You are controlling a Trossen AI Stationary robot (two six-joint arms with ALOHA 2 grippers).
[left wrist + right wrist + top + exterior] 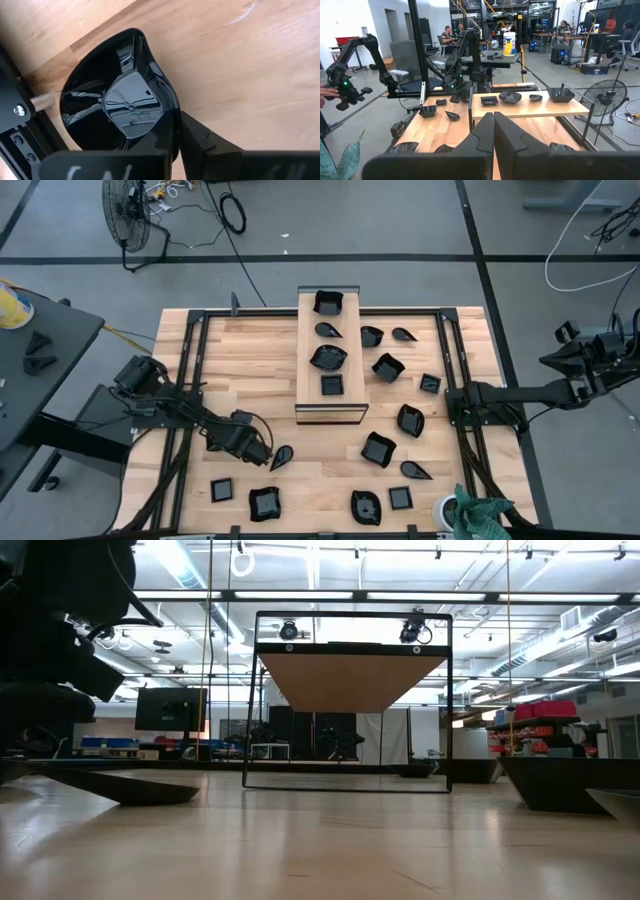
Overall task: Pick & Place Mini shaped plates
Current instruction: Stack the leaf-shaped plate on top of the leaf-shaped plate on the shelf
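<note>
One teardrop plate (282, 457) sits at the counter's (250, 370) front left, its rim pinched by the closed left gripper (266, 455). Lift straight up before swinging toward the wooden board (330, 412). Right gripper (493, 131) waits shut, raised at the counter's right edge.

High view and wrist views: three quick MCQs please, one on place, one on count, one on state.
1. Where is the left end effector?
A. Over the wooden board
B. On the table's left part, at a teardrop plate
C. Off the table's right edge

2. How many black plates lie on the wooden board?
A. Two
B. Four
C. Seven

3. The right end effector is:
A. Wide open
B. Holding a square plate
C. Shut and empty

Answers:
1 B: the left end effector grips the teardrop plate on the table.
2 B: four sit in a row on the wooden board.
3 C: the right end effector has its fingers together, holding nothing.
</note>
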